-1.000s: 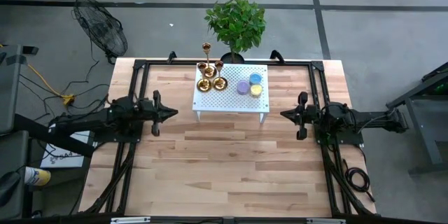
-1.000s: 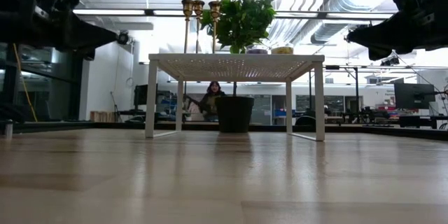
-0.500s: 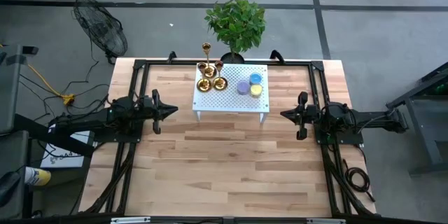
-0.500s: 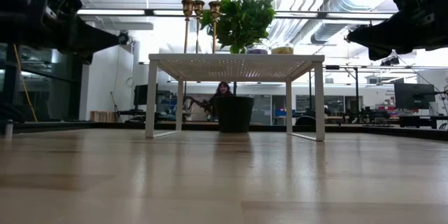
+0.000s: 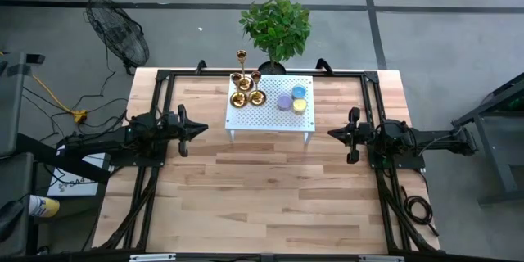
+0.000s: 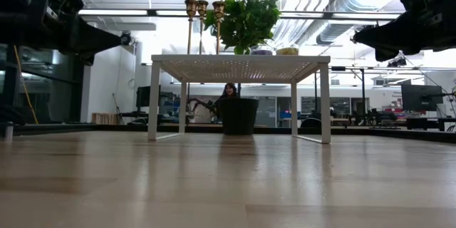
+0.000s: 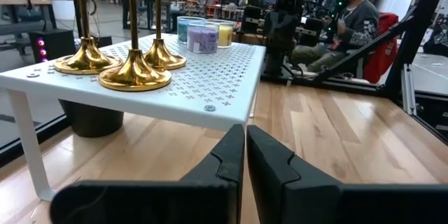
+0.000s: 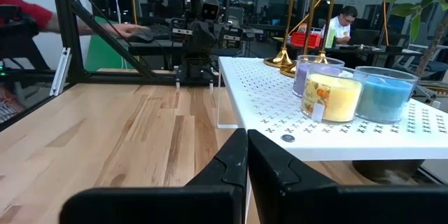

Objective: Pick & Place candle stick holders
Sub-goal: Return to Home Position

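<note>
Three gold candle stick holders (image 5: 246, 92) stand on their round bases on the left part of a white perforated stand (image 5: 270, 119) at the table's far middle. The left wrist view shows their bases (image 7: 133, 77) and the low view their cups (image 6: 191, 6). My left gripper (image 5: 205, 130) is shut and level at the table's left, pointing toward the stand, with nothing in it. My right gripper (image 5: 330, 133) is shut and level at the table's right, also free of any object.
Purple, blue and yellow candle jars (image 5: 293, 101) sit on the stand's right part. A potted plant (image 5: 276, 26) stands behind the stand's far edge. Black frame rails (image 5: 160, 90) run along the table's sides. Bare wood lies between the arms and toward the near edge. A person (image 7: 350, 14) sits beyond the table.
My left gripper has rolled slightly about the line it points along, staying in place and shut. The holders and my right gripper have kept still.
</note>
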